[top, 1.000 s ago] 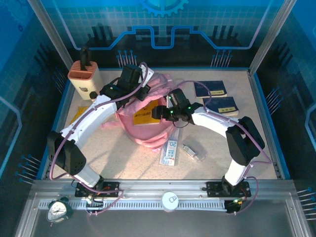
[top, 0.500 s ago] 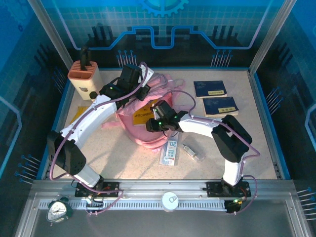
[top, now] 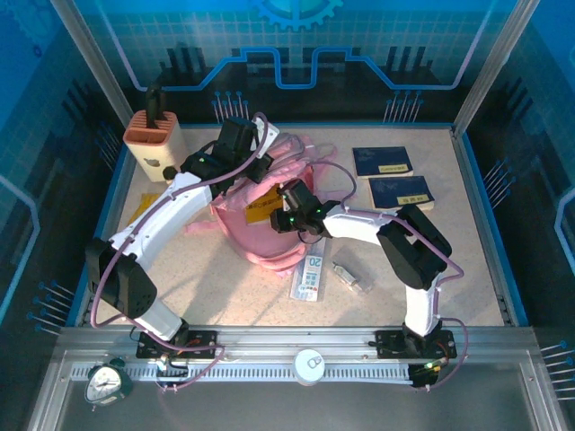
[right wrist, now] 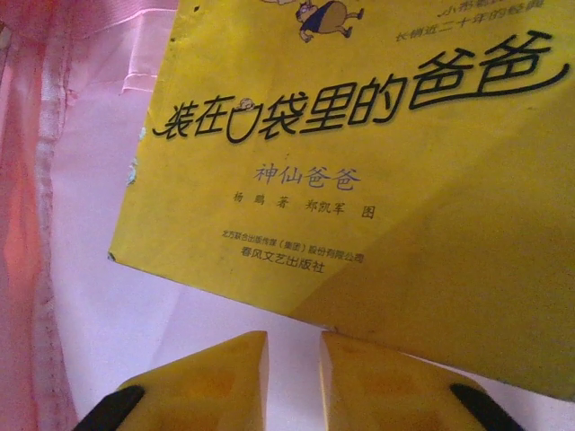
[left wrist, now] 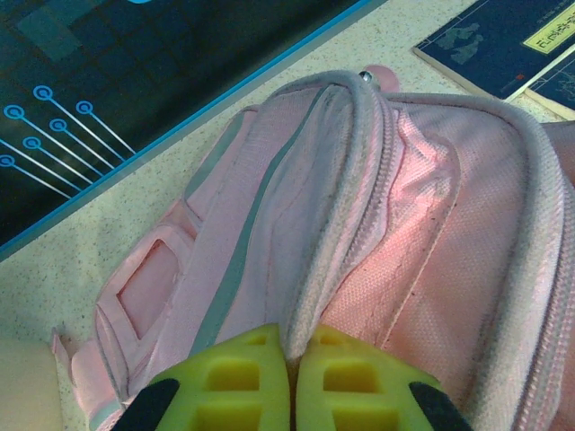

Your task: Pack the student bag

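Observation:
The pink student bag (top: 260, 241) lies in the middle of the table with its mouth held up. My left gripper (top: 259, 167) is shut on the bag's zipper rim (left wrist: 334, 269), which runs up from between the yellow fingertips (left wrist: 293, 359). A yellow book (top: 260, 206) with Chinese print lies inside the opening on the pale pink lining (right wrist: 90, 269). My right gripper (top: 282, 216) reaches into the mouth. Its fingers (right wrist: 294, 346) stand a narrow gap apart with nothing between them, just below the book's (right wrist: 377, 180) lower edge; the right fingertip (right wrist: 359, 359) is at that edge.
A tan knife block (top: 153, 135) stands at the back left. Two dark blue books (top: 382, 162) (top: 402, 192) lie at the back right. A flat pack marked 20 (top: 310, 274) and a small metal item (top: 352, 277) lie in front of the bag.
My right gripper has moved left into the bag's mouth and its jaws have narrowed. The yellow book sits deeper in the bag. The left gripper has kept its hold.

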Controlling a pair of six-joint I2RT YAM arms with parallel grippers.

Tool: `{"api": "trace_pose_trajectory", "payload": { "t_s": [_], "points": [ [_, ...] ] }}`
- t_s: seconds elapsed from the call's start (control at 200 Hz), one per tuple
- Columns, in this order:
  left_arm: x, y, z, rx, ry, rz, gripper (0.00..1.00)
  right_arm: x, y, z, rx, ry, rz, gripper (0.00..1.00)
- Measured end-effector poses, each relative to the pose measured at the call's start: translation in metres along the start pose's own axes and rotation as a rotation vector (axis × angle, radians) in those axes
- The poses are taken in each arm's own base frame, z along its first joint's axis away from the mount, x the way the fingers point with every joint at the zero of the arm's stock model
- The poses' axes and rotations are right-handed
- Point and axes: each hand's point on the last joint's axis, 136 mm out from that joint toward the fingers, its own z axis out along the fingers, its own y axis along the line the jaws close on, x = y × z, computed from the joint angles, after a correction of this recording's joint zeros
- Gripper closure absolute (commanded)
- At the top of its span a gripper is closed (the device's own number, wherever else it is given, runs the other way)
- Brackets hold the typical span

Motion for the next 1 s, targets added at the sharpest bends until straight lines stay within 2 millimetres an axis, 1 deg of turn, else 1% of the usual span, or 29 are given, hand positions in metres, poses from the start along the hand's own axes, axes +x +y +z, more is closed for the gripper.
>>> {"api": "trace_pose_trajectory", "payload": {
  "t_s": [0.1,0.18,0.27,0.37,0.43,0.5,0.565,0.6,0.67,0.72,0.765,0.871,0.921,1.001],
  "points": [
    [0.001,0.001,0.0,0.001,0.001,-0.002,1.0,0.003,0.005,-0.01,-0.019,-0.009,-0.03,0.69],
    [0.003,0.0,0.001,0.004,0.005,-0.002,1.0,0.009,0.011,-0.029,-0.041,-0.02,-0.055,0.66],
    [0.009,-0.002,0.003,0.013,0.018,-0.001,1.0,0.013,0.019,-0.058,-0.074,-0.055,-0.087,0.62],
    [0.018,-0.006,0.007,0.026,0.036,-0.003,1.0,0.006,0.022,-0.094,-0.092,-0.119,-0.097,0.6],
    [0.023,-0.008,0.01,0.032,0.048,-0.003,1.0,0.0,0.021,-0.115,-0.093,-0.158,-0.092,0.58],
    [0.029,-0.01,0.012,0.039,0.064,-0.005,1.0,-0.006,0.012,-0.137,-0.078,-0.197,-0.071,0.57],
    [0.033,-0.011,0.012,0.044,0.075,-0.007,1.0,-0.01,-0.005,-0.153,-0.046,-0.223,-0.025,0.56],
    [0.034,-0.012,0.013,0.046,0.077,-0.007,1.0,-0.012,-0.019,-0.161,-0.021,-0.235,0.006,0.55],
    [0.038,-0.014,0.013,0.053,0.085,-0.007,1.0,-0.014,-0.053,-0.174,0.051,-0.254,0.08,0.54],
    [0.043,-0.015,0.014,0.056,0.094,-0.013,1.0,-0.015,-0.078,-0.182,0.107,-0.257,0.14,0.5],
    [0.048,-0.016,0.015,0.059,0.105,-0.024,1.0,-0.016,-0.097,-0.186,0.147,-0.256,0.182,0.48],
    [0.057,-0.021,0.017,0.073,0.128,-0.054,1.0,-0.012,-0.141,-0.191,0.238,-0.223,0.291,0.48],
    [0.063,-0.023,0.017,0.079,0.138,-0.067,1.0,-0.014,-0.159,-0.191,0.274,-0.205,0.336,0.46],
    [0.076,-0.025,0.017,0.081,0.16,-0.092,1.0,-0.018,-0.181,-0.19,0.316,-0.189,0.395,0.45]
  ]
}}
